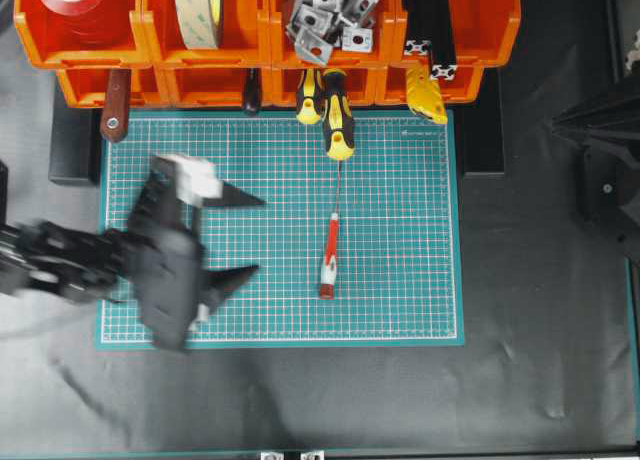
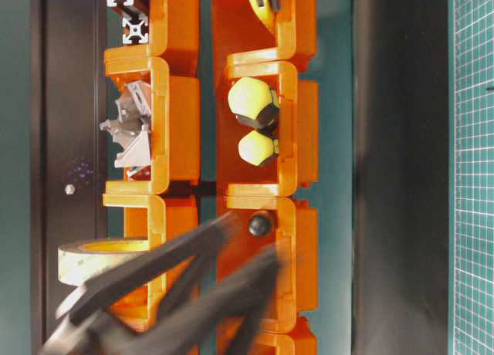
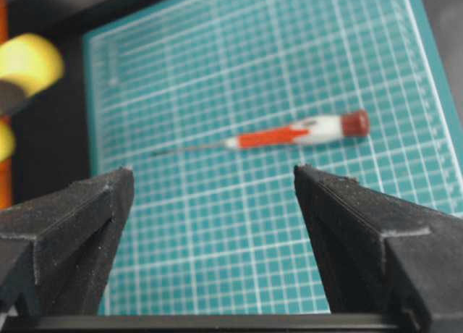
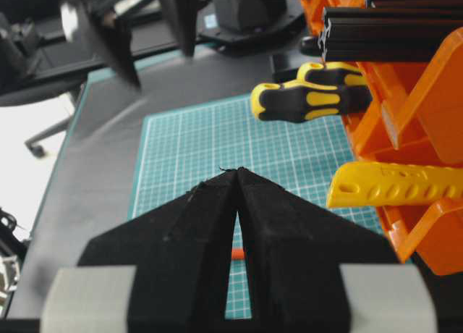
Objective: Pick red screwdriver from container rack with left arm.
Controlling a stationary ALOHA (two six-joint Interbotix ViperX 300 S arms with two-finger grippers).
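Mat [image 1: 400,280]: red screwdriver [image 1: 329,255] beyond open left hand [image 1: 250,235]

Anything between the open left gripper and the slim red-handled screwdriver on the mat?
Nothing: only bare green cutting mat separates the left gripper from the red screwdriver, per overhead and left wrist views.

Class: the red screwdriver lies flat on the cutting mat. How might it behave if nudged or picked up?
The red screwdriver looks slim and round-handled, so a sideways nudge would probably roll it. Its thin shaft suggests it is light, and handle-heavy when lifted. It is probably stiff.
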